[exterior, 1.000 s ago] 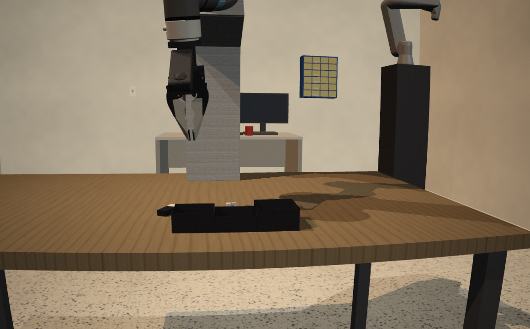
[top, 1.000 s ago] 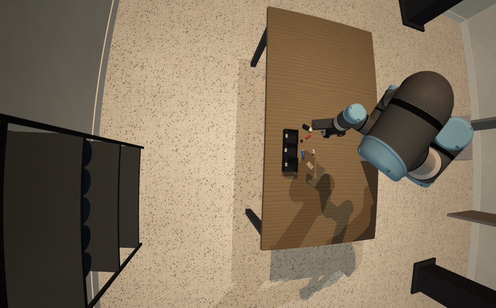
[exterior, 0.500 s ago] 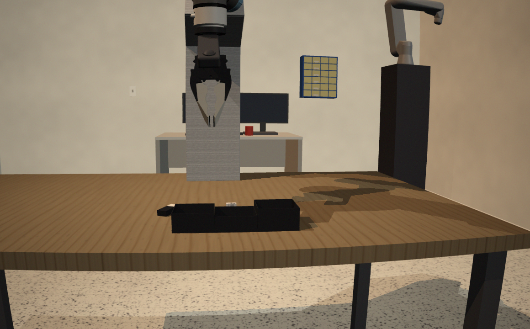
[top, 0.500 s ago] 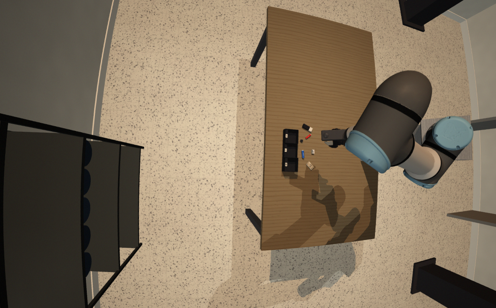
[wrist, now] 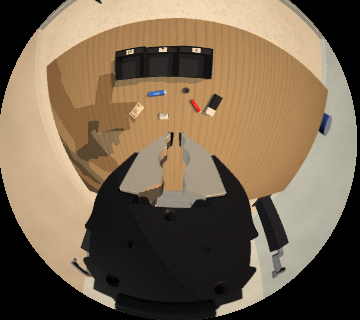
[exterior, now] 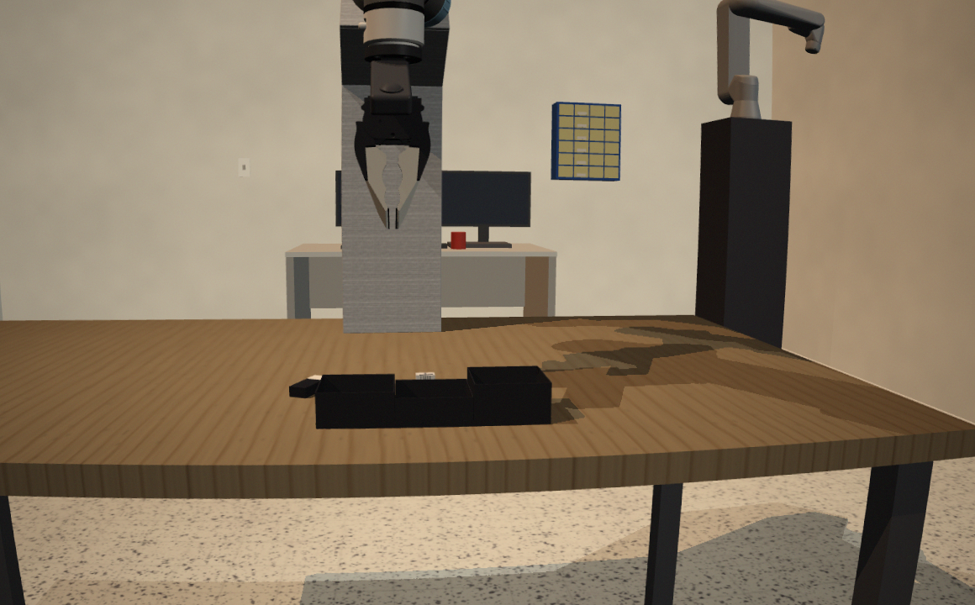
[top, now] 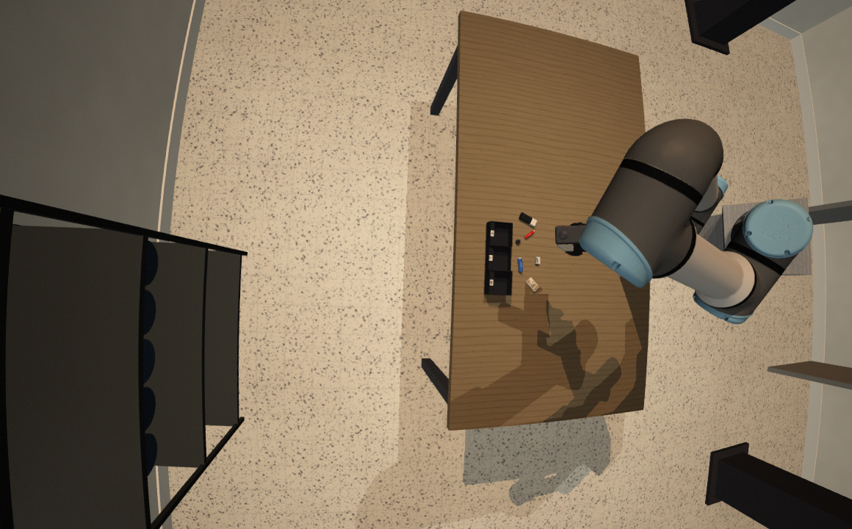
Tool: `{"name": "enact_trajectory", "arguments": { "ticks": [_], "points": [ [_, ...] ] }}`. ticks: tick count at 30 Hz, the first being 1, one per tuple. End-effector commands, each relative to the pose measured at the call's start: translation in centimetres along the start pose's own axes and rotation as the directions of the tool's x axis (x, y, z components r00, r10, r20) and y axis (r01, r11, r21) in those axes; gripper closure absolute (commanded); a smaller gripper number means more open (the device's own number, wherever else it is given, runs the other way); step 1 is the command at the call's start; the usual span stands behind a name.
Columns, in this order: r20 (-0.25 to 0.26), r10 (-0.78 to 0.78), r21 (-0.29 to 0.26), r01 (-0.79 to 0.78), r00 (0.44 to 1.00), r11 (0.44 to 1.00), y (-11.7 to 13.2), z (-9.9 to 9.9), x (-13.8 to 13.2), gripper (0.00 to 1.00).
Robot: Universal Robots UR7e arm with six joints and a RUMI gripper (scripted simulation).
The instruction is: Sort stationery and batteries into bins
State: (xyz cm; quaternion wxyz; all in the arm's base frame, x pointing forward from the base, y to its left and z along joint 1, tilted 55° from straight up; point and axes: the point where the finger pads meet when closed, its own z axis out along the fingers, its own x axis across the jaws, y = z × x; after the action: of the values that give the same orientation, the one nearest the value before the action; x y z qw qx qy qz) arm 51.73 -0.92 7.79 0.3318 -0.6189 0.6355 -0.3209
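Observation:
My gripper [exterior: 392,218] [wrist: 176,133] is shut with nothing between its tips, high above the table behind the loose items. Three upright black bins stand in a row: one [exterior: 355,406], a middle one [exterior: 433,406] and a taller one [exterior: 512,402]; they look empty, their label letters unreadable. Beside them lie a blue cylinder [top: 520,264] [wrist: 157,93], a red cylinder [top: 529,234] [wrist: 195,106], a black-and-white eraser-like block [top: 527,220] [wrist: 214,105], a small white block [top: 538,261] [wrist: 163,116], a beige dotted block [top: 532,283] [wrist: 136,110] and a small dark round thing [top: 518,242] [wrist: 186,90].
The wooden table [top: 547,131] [exterior: 175,444] carries the bins near one long edge. The arm's shadow falls beside the beige block. A desk with monitors [exterior: 485,197] and a red mug [exterior: 458,239] stands behind the robot. A dark shelf rack [top: 74,328] stands off to one side.

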Motion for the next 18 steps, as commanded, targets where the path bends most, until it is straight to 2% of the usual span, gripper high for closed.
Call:
{"name": "enact_trajectory", "arguments": {
  "ticks": [1, 3, 4, 12, 14, 18],
  "points": [
    [-0.001, -0.002, 0.004, 0.002, 1.0, 1.0, -0.1, -0.1, 0.0, 0.96],
    [-0.001, -0.002, 0.004, 0.002, 1.0, 1.0, -0.1, -0.1, 0.0, 0.96],
    [0.0, 0.043, 0.006, -0.043, 0.999, 0.999, -0.7, 0.6, 0.2, 0.96],
    [0.0, 0.043, 0.005, -0.043, 0.999, 0.999, -4.7, 5.6, 1.7, 0.96],
    [0.0, 0.043, 0.005, -0.043, 0.999, 0.999, -4.7, 5.6, 1.7, 0.96],
    [0.0, 0.043, 0.005, -0.043, 0.999, 0.999, -6.8, 8.2, 2.4, 0.96]
  ]
}}
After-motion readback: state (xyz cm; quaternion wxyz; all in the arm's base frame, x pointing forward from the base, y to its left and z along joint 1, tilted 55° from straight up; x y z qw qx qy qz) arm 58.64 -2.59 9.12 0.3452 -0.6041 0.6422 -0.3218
